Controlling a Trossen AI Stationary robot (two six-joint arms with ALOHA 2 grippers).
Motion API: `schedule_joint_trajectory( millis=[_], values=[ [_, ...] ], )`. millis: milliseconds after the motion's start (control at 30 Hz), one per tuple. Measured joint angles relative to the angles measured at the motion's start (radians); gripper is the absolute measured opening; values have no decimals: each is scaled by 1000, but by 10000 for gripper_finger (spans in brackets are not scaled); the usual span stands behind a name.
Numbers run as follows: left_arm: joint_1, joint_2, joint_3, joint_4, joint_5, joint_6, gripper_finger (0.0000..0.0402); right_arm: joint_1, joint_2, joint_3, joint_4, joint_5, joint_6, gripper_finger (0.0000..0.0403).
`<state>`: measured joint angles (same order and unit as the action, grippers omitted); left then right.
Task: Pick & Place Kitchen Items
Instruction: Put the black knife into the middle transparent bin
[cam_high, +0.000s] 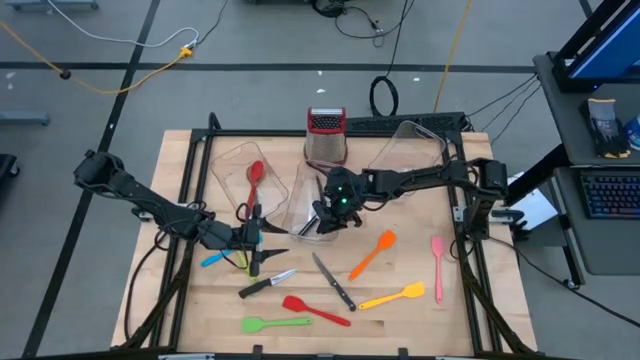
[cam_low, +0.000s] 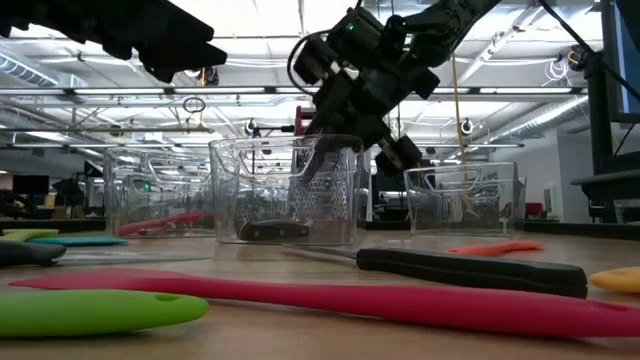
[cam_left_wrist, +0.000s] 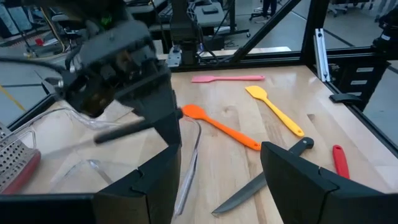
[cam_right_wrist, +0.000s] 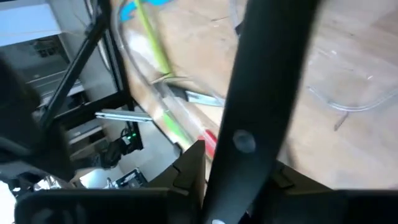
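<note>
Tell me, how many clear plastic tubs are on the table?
3 tubs: one back left holding a red spoon, one mid-table holding a knife under the right gripper, one back right beside the grater. None looks hidden.

My table (cam_high: 190, 310) is pale wood; on it lie an orange spatula (cam_high: 372, 254), a yellow one (cam_high: 393, 297), pink (cam_high: 438, 268), green (cam_high: 274, 323), red (cam_high: 314, 309).

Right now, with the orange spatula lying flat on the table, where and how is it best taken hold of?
Probably the orange spatula is best gripped mid-handle, coming straight down from above. It lies flat and diagonal in open wood, its blade toward the tubs, apart from the pink spatula and the yellow spatula. The slim handle suits the fingers closing across it.
</note>
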<state>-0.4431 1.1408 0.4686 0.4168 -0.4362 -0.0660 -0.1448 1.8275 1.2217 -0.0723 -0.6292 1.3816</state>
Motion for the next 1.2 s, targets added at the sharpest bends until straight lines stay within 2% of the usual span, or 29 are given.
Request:
schedule_joint_trajectory(
  millis=[333, 733, 1000, 1200],
  values=[
    [-19, 0, 0, -1, -1, 1, 223, 0, 3, -1, -9, 45, -8, 84],
    [-19, 0, 0, -1, 0, 1, 223, 0, 2, -1, -7, 50, -14, 93],
    [-18, 0, 0, -1, 0, -3, 223, 18, 2, -1, -7, -2, -16, 99],
    [-19, 0, 0, 0, 0, -24, 223, 38, -7, -1, -5, -27, -20, 87]
  ],
)
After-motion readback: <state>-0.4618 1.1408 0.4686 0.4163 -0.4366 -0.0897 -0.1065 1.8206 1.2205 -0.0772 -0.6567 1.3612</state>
